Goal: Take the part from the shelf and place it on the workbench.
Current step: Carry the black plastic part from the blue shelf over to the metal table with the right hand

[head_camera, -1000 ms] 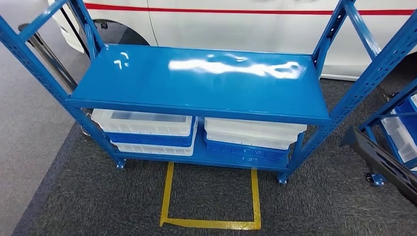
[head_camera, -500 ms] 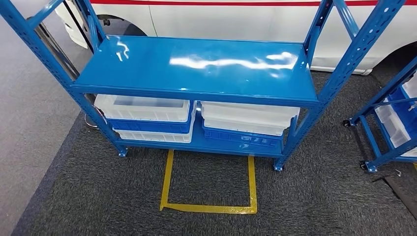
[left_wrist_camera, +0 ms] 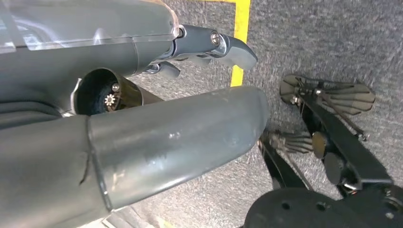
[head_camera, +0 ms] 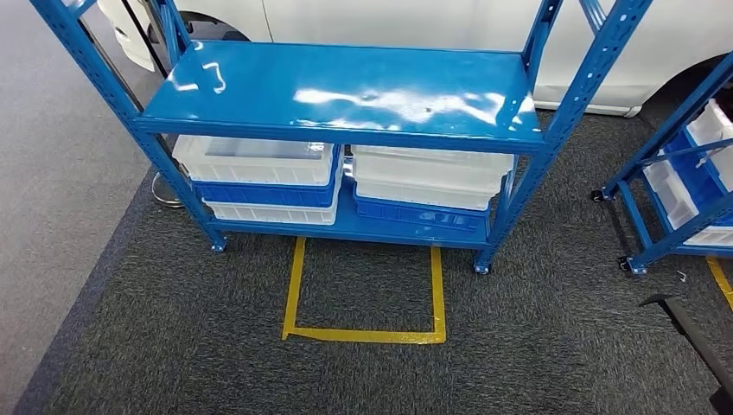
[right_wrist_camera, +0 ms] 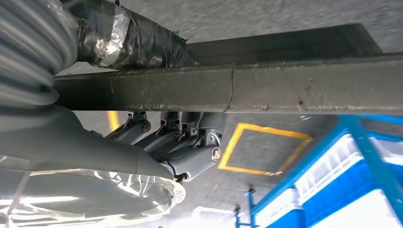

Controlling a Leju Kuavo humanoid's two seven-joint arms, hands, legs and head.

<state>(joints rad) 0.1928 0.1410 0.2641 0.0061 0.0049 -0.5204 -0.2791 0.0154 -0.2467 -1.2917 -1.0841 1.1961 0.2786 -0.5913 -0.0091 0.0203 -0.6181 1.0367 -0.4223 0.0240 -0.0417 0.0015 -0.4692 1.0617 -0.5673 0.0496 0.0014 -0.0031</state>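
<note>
Part (right_wrist_camera: 285, 88), a long dark bar, sits gripped in my right hand (right_wrist_camera: 180, 142), both its ends cut off. My left hand (left_wrist_camera: 209, 47) hangs over carpet; it's open. No writing readable.

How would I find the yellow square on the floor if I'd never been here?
Look for the big blue shelf rack standing on the dark grey carpet. On the carpet right in front of its bottom shelf is the yellow tape outline. It is flat, four-sided and reaches back to the rack.
</note>
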